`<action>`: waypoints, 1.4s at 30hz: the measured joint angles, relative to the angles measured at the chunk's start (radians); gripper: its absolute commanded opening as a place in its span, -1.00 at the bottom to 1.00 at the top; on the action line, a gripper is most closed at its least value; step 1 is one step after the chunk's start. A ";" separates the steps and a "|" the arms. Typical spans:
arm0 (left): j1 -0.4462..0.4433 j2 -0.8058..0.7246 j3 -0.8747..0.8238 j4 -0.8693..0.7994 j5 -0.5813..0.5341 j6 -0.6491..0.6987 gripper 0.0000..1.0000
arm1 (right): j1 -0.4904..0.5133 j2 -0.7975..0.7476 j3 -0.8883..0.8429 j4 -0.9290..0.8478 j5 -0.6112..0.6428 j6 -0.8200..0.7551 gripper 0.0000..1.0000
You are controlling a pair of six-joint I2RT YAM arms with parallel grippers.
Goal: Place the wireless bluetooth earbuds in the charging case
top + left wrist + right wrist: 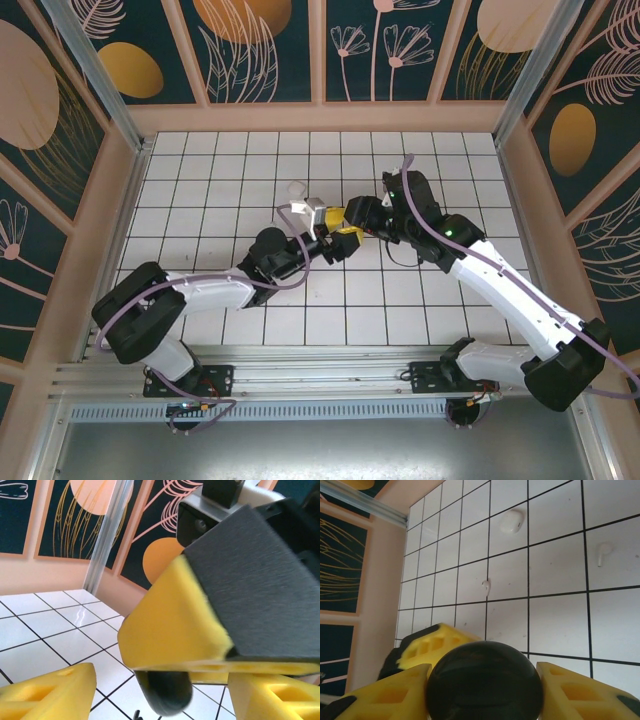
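1. Hard to make out: in the top view the two claws overlap at the middle of the table, so their fingertips blur together and the earbuds are too small to pick out. In the left wrist view the right claw's yellow and black finger blocks most of the scene. The round black disc (485, 682) is cut off at the bottom edge of the right wrist view.
2. Two of the wireless bluetooth earbuds lie loose on the white tiles ahead of the right gripper (484, 675), well apart from it and from each other. One is a stemmed white earbud (603, 553) and the other a smaller whitish earbud (485, 585). A rounded white lump (511, 521) sits just up and to the left of the left claw in the top view.
3. The right gripper's yellow fingers press both sides of the round black disc, holding it.
4. The left gripper (162, 680) stands spread, with its fingers either side of the disc's lower end and not touching it.
5. Both arms reach inward from the near edge and meet tip to tip, the left low and stretched, the right bent at the elbow.
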 measured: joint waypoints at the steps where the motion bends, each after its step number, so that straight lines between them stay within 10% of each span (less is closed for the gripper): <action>1: 0.000 0.006 0.006 0.000 -0.003 -0.005 0.16 | 0.000 -0.002 0.000 0.002 -0.003 0.000 -0.11; 10: -0.004 0.027 0.032 0.021 -0.027 -0.040 -0.62 | -0.004 -0.011 -0.004 0.024 -0.006 0.000 -0.05; 19: 0.010 0.013 0.032 -0.014 -0.036 -0.060 -0.93 | -0.016 -0.079 -0.024 0.048 -0.035 -0.048 0.55; 42: 0.169 -0.153 0.126 0.025 0.470 -0.401 -0.98 | -0.149 -0.183 -0.168 0.625 -0.470 -0.120 -0.06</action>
